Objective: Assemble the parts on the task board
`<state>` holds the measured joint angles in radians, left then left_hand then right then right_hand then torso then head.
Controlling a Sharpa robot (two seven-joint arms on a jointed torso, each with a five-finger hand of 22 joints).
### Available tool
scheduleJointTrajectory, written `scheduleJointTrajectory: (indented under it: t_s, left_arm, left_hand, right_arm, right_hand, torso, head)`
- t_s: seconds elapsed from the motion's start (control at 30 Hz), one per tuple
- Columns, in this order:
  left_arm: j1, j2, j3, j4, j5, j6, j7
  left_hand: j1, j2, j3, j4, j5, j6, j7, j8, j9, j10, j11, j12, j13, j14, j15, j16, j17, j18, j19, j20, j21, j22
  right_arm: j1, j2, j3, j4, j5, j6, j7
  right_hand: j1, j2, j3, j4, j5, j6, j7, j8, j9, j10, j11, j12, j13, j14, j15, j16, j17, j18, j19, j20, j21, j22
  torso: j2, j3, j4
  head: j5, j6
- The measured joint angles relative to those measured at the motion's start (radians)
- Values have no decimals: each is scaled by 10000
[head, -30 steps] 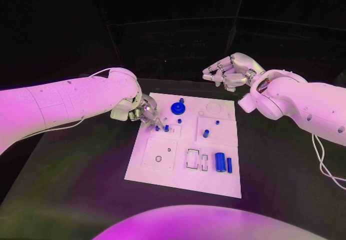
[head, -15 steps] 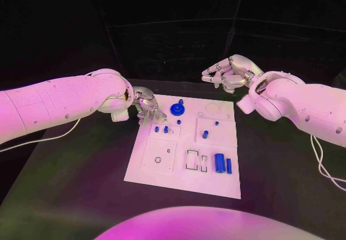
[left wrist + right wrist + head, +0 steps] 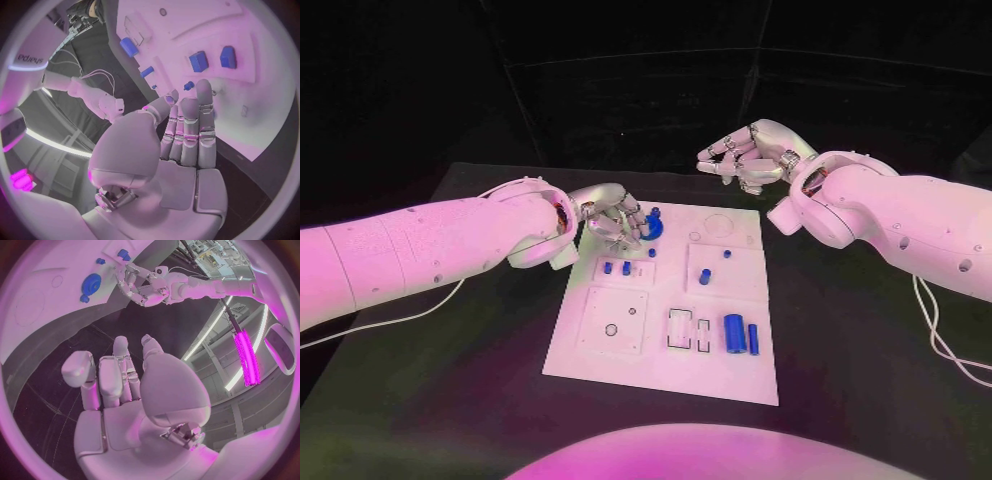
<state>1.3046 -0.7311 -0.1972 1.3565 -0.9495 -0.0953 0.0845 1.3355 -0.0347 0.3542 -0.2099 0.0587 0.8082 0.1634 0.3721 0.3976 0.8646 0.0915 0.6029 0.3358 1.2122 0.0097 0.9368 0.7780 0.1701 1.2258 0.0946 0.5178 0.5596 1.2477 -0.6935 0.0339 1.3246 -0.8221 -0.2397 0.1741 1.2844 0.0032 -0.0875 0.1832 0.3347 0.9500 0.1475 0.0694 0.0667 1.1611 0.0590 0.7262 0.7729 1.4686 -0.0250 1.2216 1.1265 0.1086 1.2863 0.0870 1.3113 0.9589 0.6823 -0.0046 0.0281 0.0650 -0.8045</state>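
On the black desk (image 3: 459, 330), the white task board (image 3: 668, 360) holds its blue parts. The left hand (image 3: 610, 215) has moved from the two small blue blocks (image 3: 616, 268) toward the blue disc (image 3: 651, 226) at the board's eleven o'clock, fingers apart, holding nothing. The right hand (image 3: 750, 155) stays curled, empty, beyond one o'clock. Likely the disc comes next.

White rounded arms, small dark screw dots; silver segmented hands (left hand (image 3: 607, 213), right hand (image 3: 747, 155)); thin white cables.
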Motion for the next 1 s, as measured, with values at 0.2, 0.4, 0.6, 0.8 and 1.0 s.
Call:
scheduleJointTrajectory:
  t_s: [0.2, 0.4, 0.6, 0.8, 1.0]
  left_arm:
    - [-203, 309, 9, -164, -2262, -814, 726]
    - [-269, 696, 10, -554, -3960, -916, 803]
    - [-319, 1000, 11, -922, -4952, -887, 727]
    - [-336, 1218, 12, -1161, -5384, -804, 638]
    - [-339, 1323, 16, -1323, -5607, -760, 548]
  left_hand:
    - [-405, -528, 207, -71, 0, 538, -126, -823, -1086, 254, -5, -924, -1129, 806, -42, 1041, 841, 0, 106, 27, 561, 413]
    - [-529, -637, 106, 61, 0, 995, -300, -1210, -1621, 329, -79, -1273, -1691, 1902, -98, 2884, 2698, 0, 781, 26, 963, 591]
    - [-529, -637, 181, 194, 0, 1376, -354, -1401, -1940, 746, -130, -1425, -2049, 2499, -167, 4019, 3979, 1, 1549, -22, 2591, 2060]
    - [-558, -608, 317, 240, 0, 1612, -381, -1465, -2080, 1027, -204, -1540, -2230, 2498, -167, 4243, 4220, -160, 1782, -87, 3363, 2796]
    - [-621, -544, 410, 333, 0, 1717, -408, -1512, -2165, 1094, -201, -1657, -2346, 2498, -167, 4253, 4235, -161, 1852, -89, 3500, 2953]
  right_arm:
    - [-25, 16, -5, 110, -26, -1, -1]
    - [-29, 20, -6, 77, -57, -1, -1]
    - [-32, 32, -6, 63, -73, -4, 0]
    - [-33, 44, -7, 60, -82, -5, 0]
    - [-33, 54, -8, 58, -90, -5, 1]
  right_hand:
    - [52, 52, 0, 0, 0, 0, 0, 0, 0, -37, -37, -37, -40, 0, 0, 0, -31, 1, -53, -11, 0, -21]
    - [52, 52, 0, 0, 0, 0, 0, 0, 0, -37, -37, -37, -39, 0, 0, 0, -31, 1, -72, 3, 0, -33]
    - [52, 51, 0, 0, 0, 0, 0, 0, 0, -36, -36, -36, -39, 0, 0, -43, -31, 0, -72, 3, -37, -46]
    - [52, 52, 0, 0, 0, 0, 0, 0, 0, -36, -37, -36, -38, 0, 0, -44, -31, 1, -72, 3, -37, -46]
    - [52, 52, 0, 0, 21, 0, 0, 0, 0, -59, -12, -35, -45, 0, 0, -43, -30, 1, -72, 3, -37, -45]
  torso:
    - [10, 1, -6]
    - [12, 0, -6]
    - [20, -1, -6]
    - [18, 3, -6]
    - [11, 5, -6]
  head:
    - [-82, 63]
    - [-120, 87]
    - [-101, 82]
    - [-117, 58]
    - [-127, 57]
